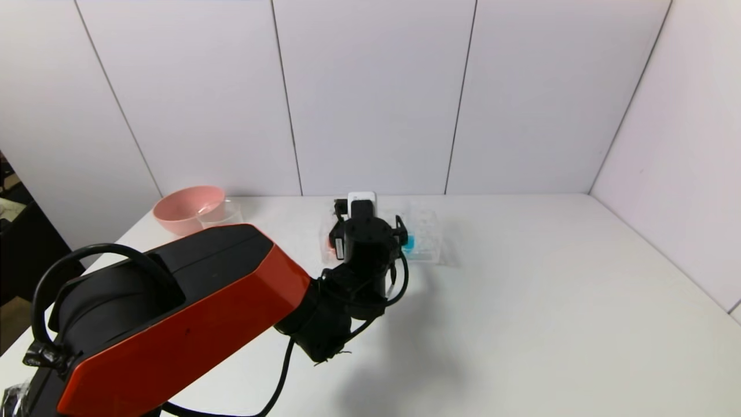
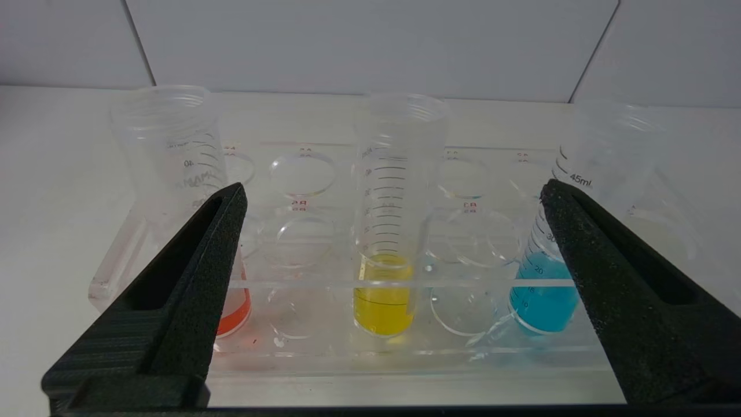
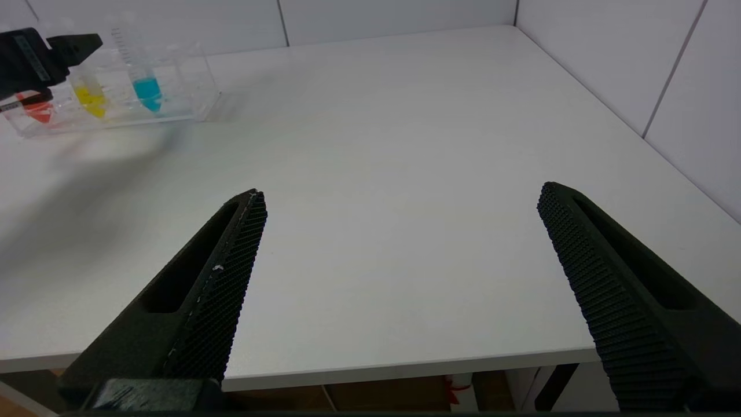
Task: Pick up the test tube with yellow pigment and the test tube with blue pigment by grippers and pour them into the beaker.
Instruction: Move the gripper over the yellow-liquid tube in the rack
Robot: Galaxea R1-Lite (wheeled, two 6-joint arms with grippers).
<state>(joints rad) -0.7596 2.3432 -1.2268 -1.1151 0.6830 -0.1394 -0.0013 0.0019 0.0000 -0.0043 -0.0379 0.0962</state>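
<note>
My left gripper (image 2: 392, 190) is open and empty, close in front of the clear tube rack (image 2: 405, 359). The test tube with yellow pigment (image 2: 384, 292) stands upright in the rack, centred between the fingers and touching neither. The test tube with blue pigment (image 2: 543, 292) stands by one fingertip, the red-liquid tube (image 2: 236, 313) half hidden behind the other. In the head view the left wrist (image 1: 365, 234) covers the yellow tube; the blue liquid (image 1: 408, 243) shows beside it. The beaker (image 1: 221, 213) stands at the far left. My right gripper (image 3: 399, 194) is open and empty over the table's front edge.
A pink bowl (image 1: 186, 208) stands right beside the beaker at the far left of the table. The rack has several empty holes. In the right wrist view the rack (image 3: 191, 92) and the left gripper (image 3: 35, 61) show far off. White walls close the back and right.
</note>
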